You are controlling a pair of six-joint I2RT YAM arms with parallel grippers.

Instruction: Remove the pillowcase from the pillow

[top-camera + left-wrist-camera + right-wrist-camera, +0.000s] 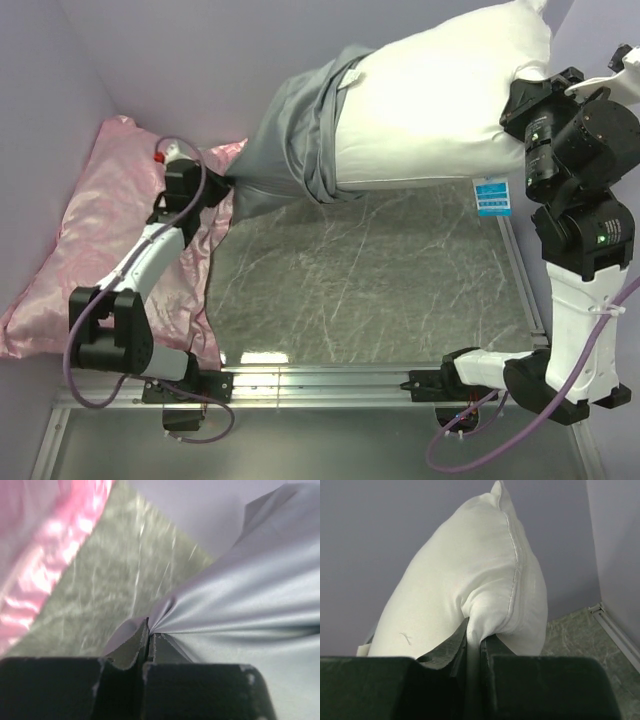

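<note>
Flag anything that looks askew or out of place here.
Nothing is damaged or spilled. The pillowcase is bunched over only the left end of the pillow and is pinched by the left gripper, while the right gripper clamps the bare end. A pink pillow lies crumpled off to the left.

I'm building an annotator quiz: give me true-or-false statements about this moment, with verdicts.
1. The jaws of the left gripper are shut on the pillowcase. True.
2. The jaws of the right gripper are shut on the pillow. True.
3. The pillowcase covers the whole pillow. False: most of the pillow is bare, the pillowcase bunched at one end.
4. The pink satin pillow lies on the right. False: the pink satin pillow lies on the left.
5. A blue tag hangs at the pillow's edge. True.
</note>
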